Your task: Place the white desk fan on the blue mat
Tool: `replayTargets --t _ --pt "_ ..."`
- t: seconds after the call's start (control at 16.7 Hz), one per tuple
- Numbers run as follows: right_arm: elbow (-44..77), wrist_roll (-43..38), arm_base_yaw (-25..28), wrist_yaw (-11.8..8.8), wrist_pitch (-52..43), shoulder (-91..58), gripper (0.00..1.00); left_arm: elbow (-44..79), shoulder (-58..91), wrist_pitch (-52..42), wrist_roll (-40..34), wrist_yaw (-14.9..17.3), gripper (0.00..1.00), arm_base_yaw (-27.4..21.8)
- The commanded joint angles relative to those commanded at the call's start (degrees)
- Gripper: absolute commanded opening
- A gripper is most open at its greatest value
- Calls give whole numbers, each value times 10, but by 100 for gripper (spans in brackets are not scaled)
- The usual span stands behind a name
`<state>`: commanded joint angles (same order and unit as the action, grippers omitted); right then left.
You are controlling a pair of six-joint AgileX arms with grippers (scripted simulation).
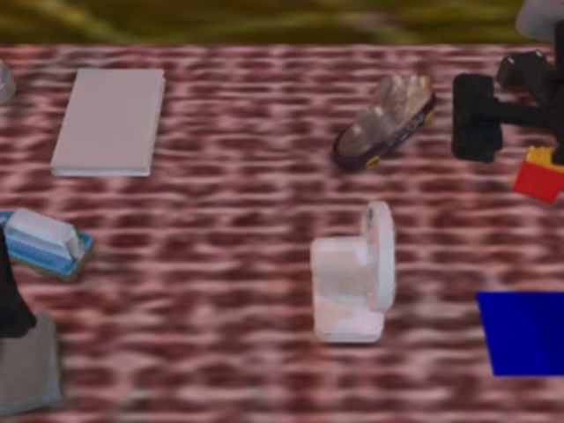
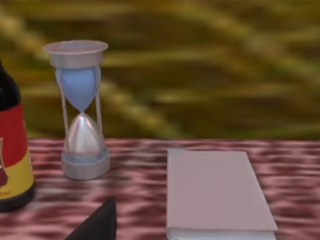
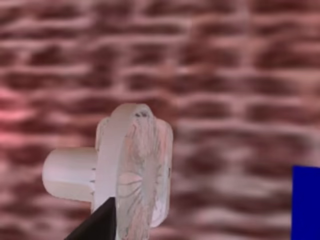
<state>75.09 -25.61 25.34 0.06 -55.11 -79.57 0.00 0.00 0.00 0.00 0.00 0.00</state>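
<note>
My right hand [image 1: 477,117] waits near the surface's far right edge; its grip I can't tell. The white desk fan [image 1: 354,276] stands mid-surface, apart from the blue mat [image 1: 525,332] at the right edge, bare surface between them.

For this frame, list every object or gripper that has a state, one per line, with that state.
white desk fan: on the table, not gripped, off the mat.
blue mat: flat at the table's right edge, nothing on it.
right gripper: near the table's far right, away from the fan, holding nothing.
left arm: parked at the table's left edge.
hourglass: upright.
grey slab: lying flat.
</note>
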Motion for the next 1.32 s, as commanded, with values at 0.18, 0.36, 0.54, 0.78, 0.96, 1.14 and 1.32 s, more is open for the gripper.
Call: replayTargets --t 0.18,0.36,0.54,0.78,0.96,1.14,1.32 --pt "141 -47 47 0 -101 -154 100 0 0 0 0 0 100 0" --pt "246 -85 84 0 -187 -272 100 0 0 0 0 0 100 0" --pt "310 -109 109 1 -245 -347 100 0 0 0 0 0 100 0" --pt "331 -117 117 1 -265 -371 100 0 0 0 0 0 100 0" --pt "329 -116 114 1 -263 -370 100 0 0 0 0 0 100 0" --pt "305 -115 115 1 -239 -369 100 0 0 0 0 0 100 0" --pt "249 -117 116 1 -182 -370 100 0 0 0 0 0 100 0"
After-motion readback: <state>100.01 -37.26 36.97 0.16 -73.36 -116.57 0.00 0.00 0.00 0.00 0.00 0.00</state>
